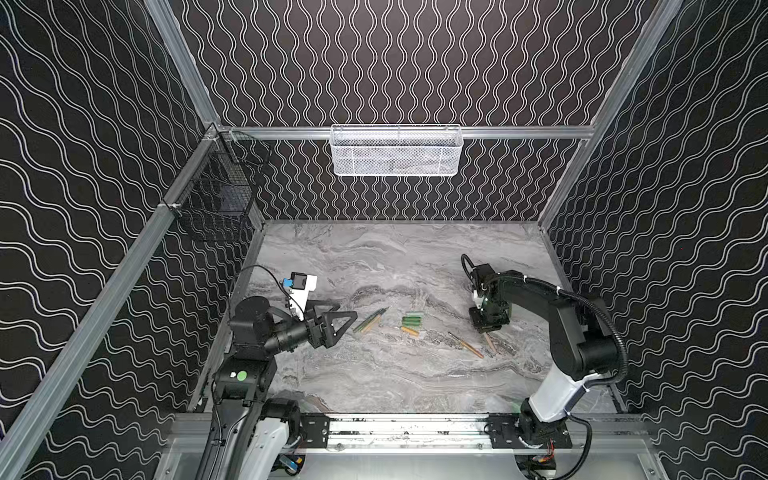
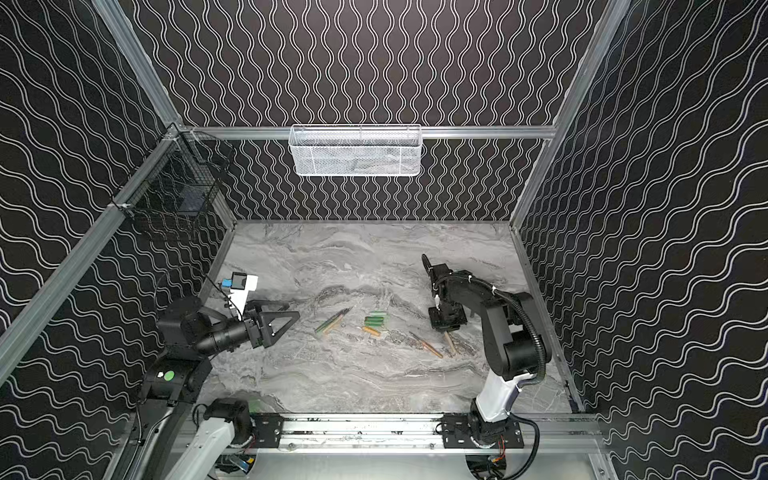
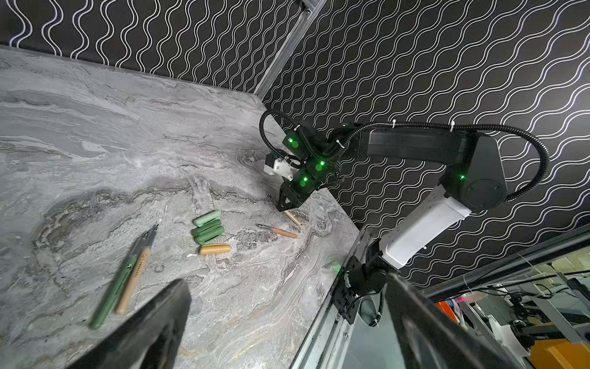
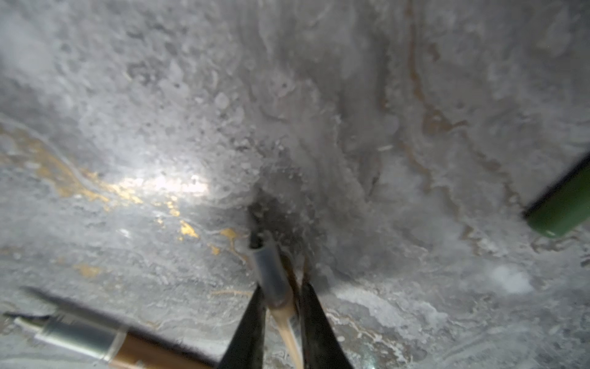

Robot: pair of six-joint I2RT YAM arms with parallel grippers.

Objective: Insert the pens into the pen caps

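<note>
- Table (image 1: 374, 374) — grey marbled top; walls (image 1: 415, 62) black, wavy white lines.
- White basket (image 1: 397, 162) on back rail.
- Left claw (image 1: 347, 312) — released, empty.
- Right claw (image 4: 282, 284) — clenched on 1 tan pen (image 4: 271, 271).

1. In the left wrist view, dark lettering runs along the barrel of the orange-tan pen (image 3: 133, 278). It is too small and blurred to read.
2. Right alongside and touching it, the green pen (image 3: 110, 297) carries a fainter line of print on its barrel. That can't be made out either.
3. Across the other views, no legible text, number or brand shows.
</note>
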